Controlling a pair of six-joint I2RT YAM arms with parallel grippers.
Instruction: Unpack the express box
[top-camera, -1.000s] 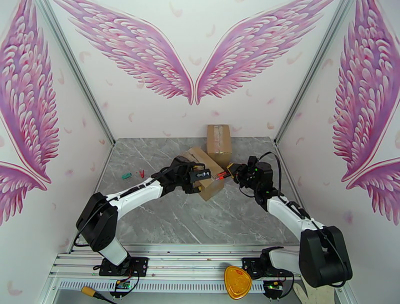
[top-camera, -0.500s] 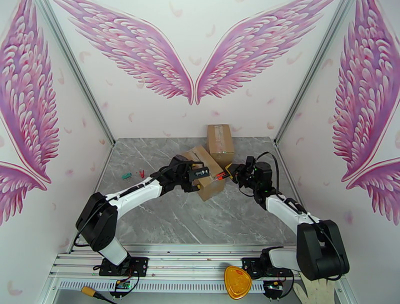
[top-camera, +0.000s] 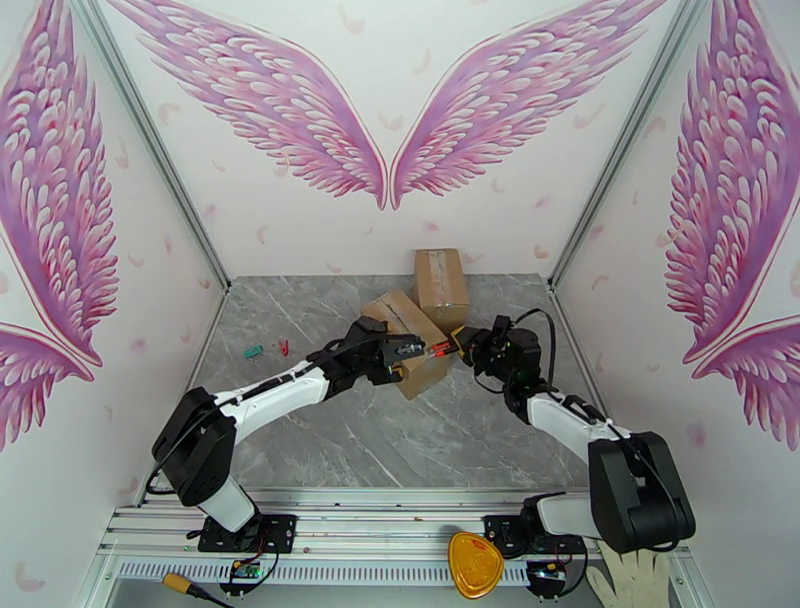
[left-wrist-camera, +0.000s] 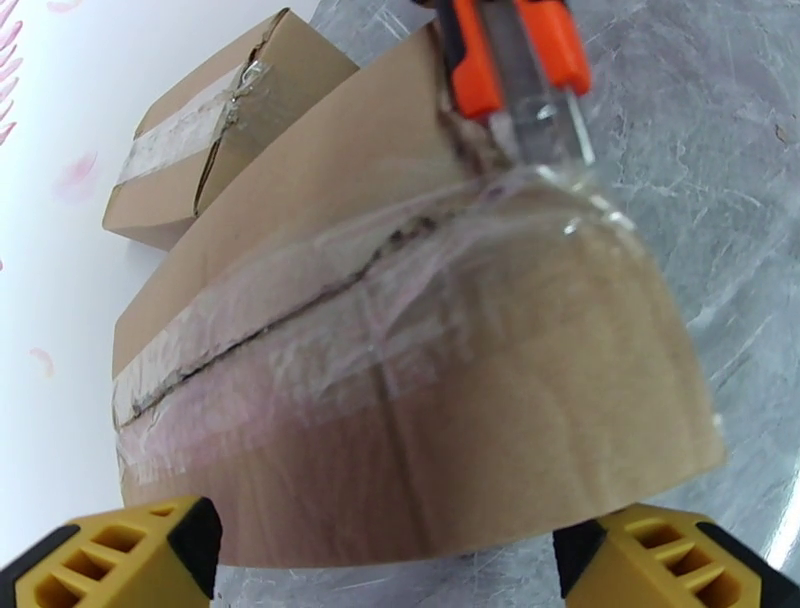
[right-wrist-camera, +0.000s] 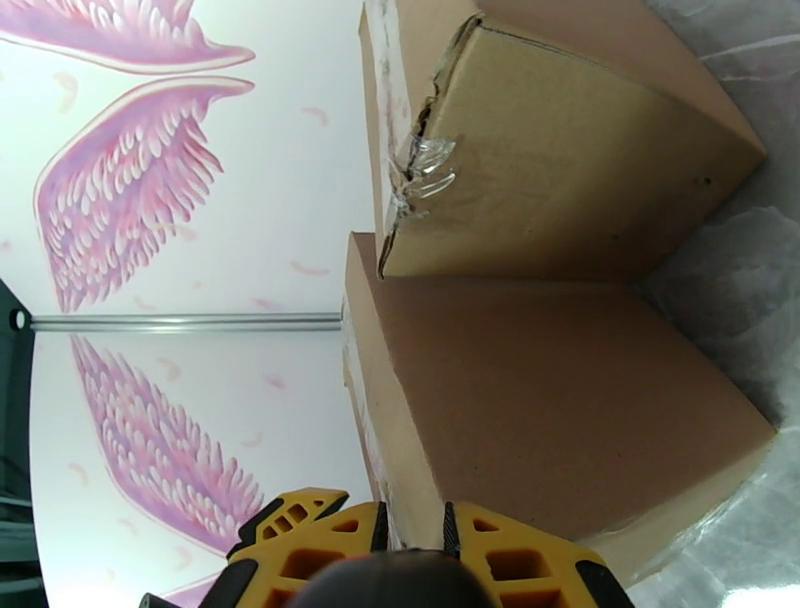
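Grey marble table: two cardboard boxes at its far middle, the nearer box just before the second box. One orange cutter, pinched by the right hand, meets its tape; the left hand, spread wide, flanks it.

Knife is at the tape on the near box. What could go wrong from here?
1. The open left gripper only straddles the taped brown cardboard box; the blade's push may slide it rather than slit the clear tape seam.
2. The orange utility knife, held in the right gripper, points roughly toward the left gripper; a slip could strike its yellow fingers.
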